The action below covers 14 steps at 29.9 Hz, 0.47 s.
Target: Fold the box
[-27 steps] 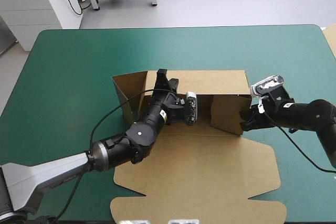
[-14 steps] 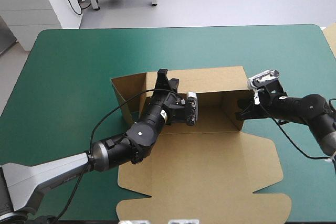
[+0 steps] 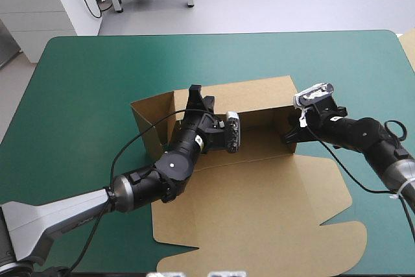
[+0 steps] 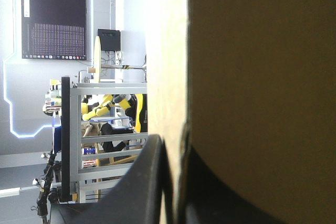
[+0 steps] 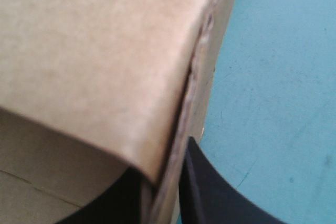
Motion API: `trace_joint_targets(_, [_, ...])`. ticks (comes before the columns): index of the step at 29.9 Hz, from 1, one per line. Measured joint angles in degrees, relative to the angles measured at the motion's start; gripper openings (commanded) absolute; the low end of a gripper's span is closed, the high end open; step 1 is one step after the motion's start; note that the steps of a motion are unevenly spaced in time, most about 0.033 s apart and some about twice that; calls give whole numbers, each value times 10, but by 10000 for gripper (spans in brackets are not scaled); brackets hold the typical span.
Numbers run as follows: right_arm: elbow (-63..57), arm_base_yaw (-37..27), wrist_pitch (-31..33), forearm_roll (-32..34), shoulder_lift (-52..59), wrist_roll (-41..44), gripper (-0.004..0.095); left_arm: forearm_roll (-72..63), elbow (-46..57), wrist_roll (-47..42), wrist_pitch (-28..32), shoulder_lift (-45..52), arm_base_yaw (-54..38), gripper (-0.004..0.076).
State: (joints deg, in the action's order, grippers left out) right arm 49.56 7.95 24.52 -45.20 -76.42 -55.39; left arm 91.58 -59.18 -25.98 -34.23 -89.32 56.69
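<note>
Two black-finned grippers pinch the brown cardboard box [image 3: 259, 199] mid-tabletop on the teal-green cover [image 3: 97, 76]: the left gripper [image 3: 201, 95] on the raised far wall, the right gripper [image 3: 286, 137] on the right wall. In the left wrist view, the fingers [image 4: 149, 182] clamp the board's edge. In the right wrist view, the fingers [image 5: 207, 192] nip the wall's corner.

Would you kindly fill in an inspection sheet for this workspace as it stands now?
Surface: teal-green cover, smooth where visible.
Job's things: box, brown board, far and side walls raised, large panel flat toward the near edge.
Clutter: nothing seen.
Grippers: left gripper shut on the box's far wall; right gripper shut on its right side wall.
Cables: the robot's own, and a black one by the white cabinet beyond the table.
Surroundings: pale edge past the table's right edge, too little shown to identify.
</note>
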Motion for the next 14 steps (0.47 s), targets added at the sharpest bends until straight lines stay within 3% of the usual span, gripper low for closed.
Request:
trace_joint_targets(6, [0,15,-22,35,0,49,3,-13,2,-14,2,-1,0,347])
trace_joint_targets(14, [4,21,-48,60,-23,92,3,23,7,-119,15,0,24,356])
